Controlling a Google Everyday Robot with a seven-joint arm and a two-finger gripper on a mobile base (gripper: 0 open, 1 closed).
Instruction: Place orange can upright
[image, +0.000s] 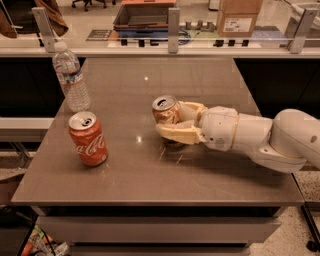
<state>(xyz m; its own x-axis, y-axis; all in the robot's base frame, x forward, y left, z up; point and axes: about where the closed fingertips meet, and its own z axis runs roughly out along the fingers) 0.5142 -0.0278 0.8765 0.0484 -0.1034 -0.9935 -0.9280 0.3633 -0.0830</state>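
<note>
The orange can (165, 111) is golden-orange with a silver top and stands near the middle of the brown table (150, 170), leaning slightly. My gripper (172, 122) reaches in from the right on a white arm. Its tan fingers (177, 134) are opening around the can's body, one in front and one behind. The can's lower part is hidden by the front finger.
A red Coca-Cola can (88, 138) stands upright at the front left. A clear water bottle (70, 77) stands at the back left. A railing with posts (173, 27) runs behind the table's far edge.
</note>
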